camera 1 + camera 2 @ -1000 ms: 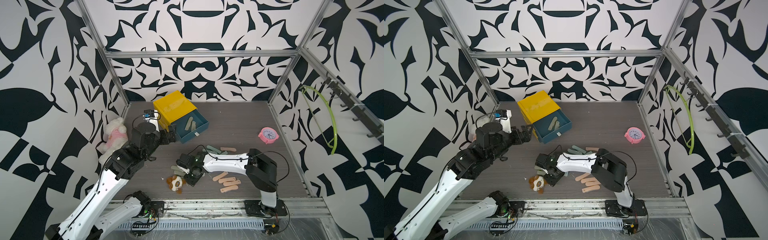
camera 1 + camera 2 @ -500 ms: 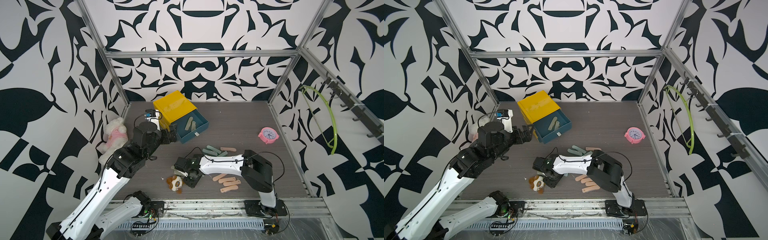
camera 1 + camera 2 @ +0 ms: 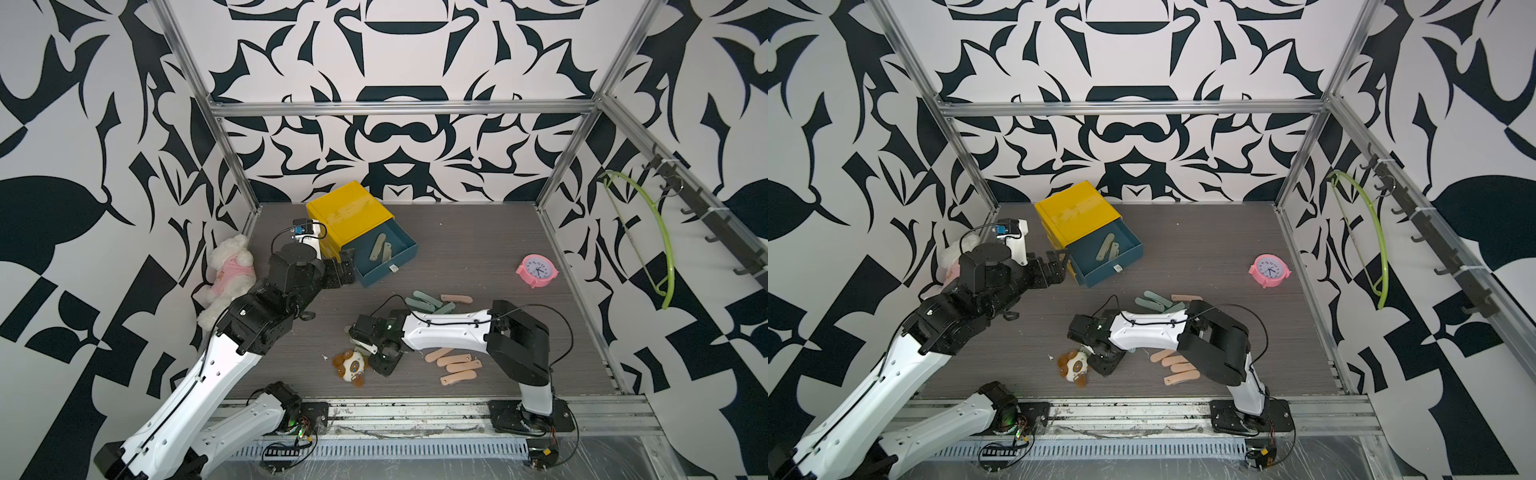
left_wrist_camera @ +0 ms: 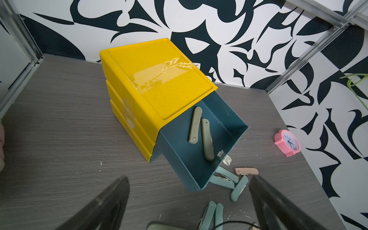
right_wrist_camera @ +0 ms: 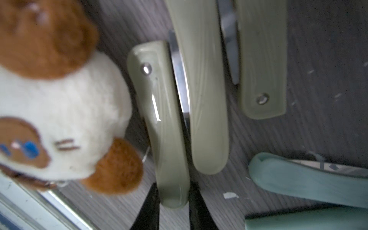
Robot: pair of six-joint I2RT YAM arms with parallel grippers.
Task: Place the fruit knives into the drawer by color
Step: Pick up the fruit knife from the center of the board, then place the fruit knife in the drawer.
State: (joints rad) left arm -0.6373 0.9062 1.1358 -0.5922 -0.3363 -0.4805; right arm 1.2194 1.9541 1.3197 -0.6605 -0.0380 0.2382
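The blue drawer (image 3: 409, 253) stands pulled out of the yellow cabinet (image 3: 349, 212), with two olive green fruit knives (image 4: 196, 127) lying in it. Teal knives (image 3: 428, 301) and peach knives (image 3: 455, 361) lie on the floor in both top views. My right gripper (image 5: 173, 196) points down beside the brown-and-white plush toy (image 3: 351, 365). Its fingers press both sides of one end of an olive green knife (image 5: 165, 129), which lies flat. Two more olive knives (image 5: 207, 99) lie right against it. My left gripper (image 4: 188, 179) hangs open and holds nothing, just left of the drawer's front corner.
A pink alarm clock (image 3: 537, 272) stands at the right. A white plush dog in pink (image 3: 226, 270) leans in the left corner. A green hanger (image 3: 648, 232) hangs on the right wall rail. A teal knife (image 5: 308, 179) lies close to the right gripper.
The right gripper has hardly moved and its jaws have narrowed onto the olive green knife. The left arm has hardly moved.
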